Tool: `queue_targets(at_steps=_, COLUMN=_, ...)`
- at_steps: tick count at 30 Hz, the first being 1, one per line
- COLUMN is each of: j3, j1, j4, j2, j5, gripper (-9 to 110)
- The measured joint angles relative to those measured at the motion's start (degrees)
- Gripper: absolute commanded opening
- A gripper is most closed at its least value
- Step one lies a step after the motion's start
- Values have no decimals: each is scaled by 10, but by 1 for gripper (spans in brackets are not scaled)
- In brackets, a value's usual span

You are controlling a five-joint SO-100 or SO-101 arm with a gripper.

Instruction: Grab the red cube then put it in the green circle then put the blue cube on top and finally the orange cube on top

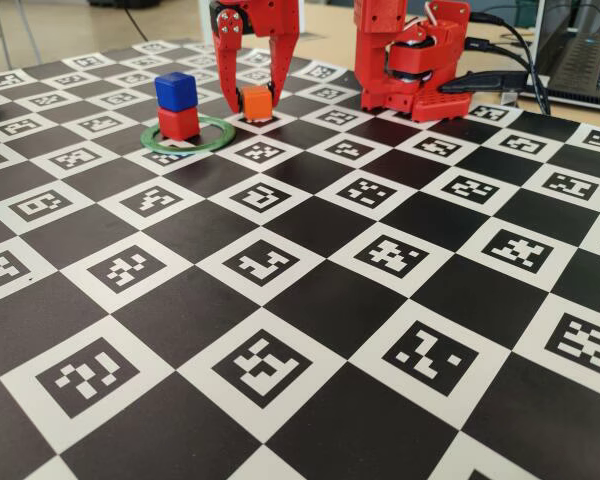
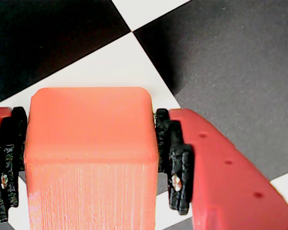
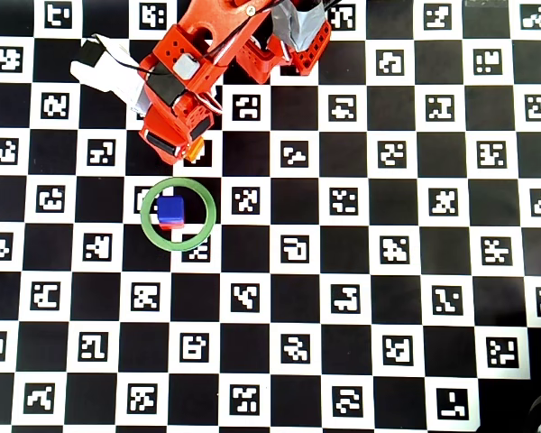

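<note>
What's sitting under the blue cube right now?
The red cube is directly under the blue cube, inside the green circle. Overhead, the blue cube covers nearly all of the red one, and the board beneath the stack is hidden.

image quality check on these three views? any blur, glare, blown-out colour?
Fixed view: sharp up front, softer toward the pincer and the blue cube; mild sheen on the black squares. Wrist view: very close, the orange cube washed out to a pale salmon, board behind it soft. Overhead view: evenly lit, crisp markers, short shadow beside the green circle.
</note>
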Motion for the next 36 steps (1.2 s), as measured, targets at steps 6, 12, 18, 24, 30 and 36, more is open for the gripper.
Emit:
queue_targets(at_steps=6, j3=-30, j1=0, j4=50, j2=0, j5=-21, gripper=11)
queue_targets(at_steps=12, j3=-139, j1=6, j4=147, j2=0, j5=-62, gripper=11)
queue_targets(at_steps=18, j3=-295, j1=11, j4=254, j2=-29, j5=-123, gripper=11)
queue_targets(at_steps=24, j3=-418, j1=11, j4=331, j2=-69, j5=-192, gripper=11)
queue_targets(at_steps=30, j3=-488, j1=-20, j4=370, j2=-89, j5=-233, gripper=11)
queue_targets(at_steps=36, j3=-542, j1=-66, j4=394, j2=-113, j5=-248, gripper=11)
